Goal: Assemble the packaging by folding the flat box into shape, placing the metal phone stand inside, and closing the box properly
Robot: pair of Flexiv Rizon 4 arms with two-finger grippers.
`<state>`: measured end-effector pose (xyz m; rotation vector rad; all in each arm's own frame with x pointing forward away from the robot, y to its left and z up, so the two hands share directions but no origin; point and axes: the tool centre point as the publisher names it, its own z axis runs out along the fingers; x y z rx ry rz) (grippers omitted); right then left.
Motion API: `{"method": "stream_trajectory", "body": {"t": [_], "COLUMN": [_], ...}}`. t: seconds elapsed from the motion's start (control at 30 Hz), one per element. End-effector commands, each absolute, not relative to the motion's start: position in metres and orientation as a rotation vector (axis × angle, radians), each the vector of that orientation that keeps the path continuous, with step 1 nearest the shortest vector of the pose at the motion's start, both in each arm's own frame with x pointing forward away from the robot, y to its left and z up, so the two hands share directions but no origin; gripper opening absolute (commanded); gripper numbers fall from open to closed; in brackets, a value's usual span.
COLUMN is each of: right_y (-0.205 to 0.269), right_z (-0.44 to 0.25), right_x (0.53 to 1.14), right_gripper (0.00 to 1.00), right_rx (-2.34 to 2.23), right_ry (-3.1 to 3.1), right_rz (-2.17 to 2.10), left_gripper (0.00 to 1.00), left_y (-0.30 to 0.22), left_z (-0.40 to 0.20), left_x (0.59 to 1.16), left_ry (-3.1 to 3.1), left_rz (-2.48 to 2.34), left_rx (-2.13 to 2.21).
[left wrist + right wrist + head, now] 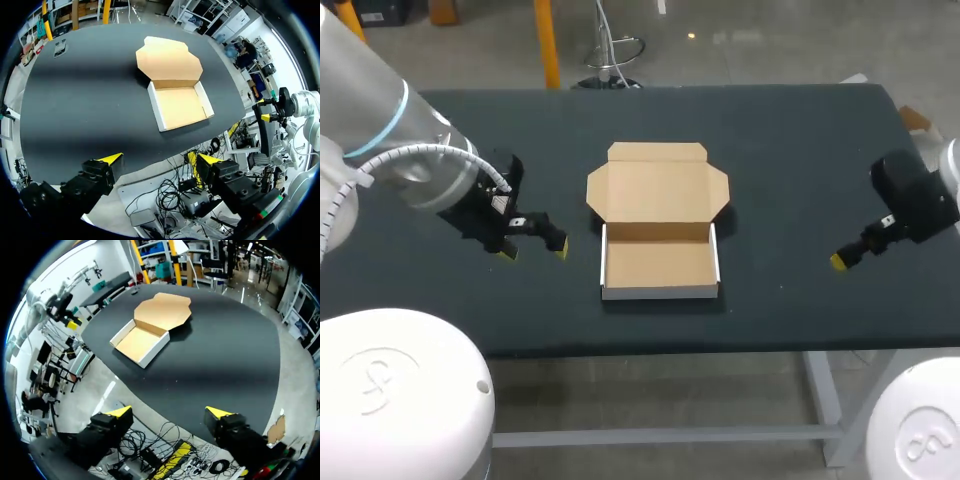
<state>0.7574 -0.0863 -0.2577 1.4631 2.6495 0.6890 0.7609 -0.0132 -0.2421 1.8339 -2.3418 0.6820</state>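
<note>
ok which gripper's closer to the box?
Left. The left gripper sits a short gap off the left side of the box, fingers open. The right gripper is about twice as far off the box's right side.

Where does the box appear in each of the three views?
Head view: the box stands at the middle of the table.
Left wrist view: the box is on the table ahead of the left gripper, well apart from it.
Right wrist view: the box is ahead of the right gripper, well apart.
Shared landmark: the brown lid, open and tilted back.
</note>
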Motion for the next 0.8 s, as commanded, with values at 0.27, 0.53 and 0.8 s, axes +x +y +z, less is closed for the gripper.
{"method": "stream_trajectory", "body": {"t": [0.27, 0.53, 0.8], "right_y": [-0.096, -0.104, -0.108], "right_z": [-0.234, -0.222, -0.214], "right_x": [0.747, 0.748, 0.746], "right_gripper": [1.0, 1.0, 1.0], "right_rx": [1.626, 1.739, 1.804], "right_ry": [2.539, 2.447, 2.388], "right_rz": [0.551, 0.444, 0.391], "left_gripper": [1.0, 1.0, 1.0], "left_y": [-0.001, 0.008, 0.016], "left_z": [-0.212, -0.199, -0.191], "left_x": [0.742, 0.736, 0.731], "left_ry": [-2.323, -2.285, -2.24], "left_rz": [0.614, 0.55, 0.477], "left_rx": [1.935, 2.023, 2.162]}}
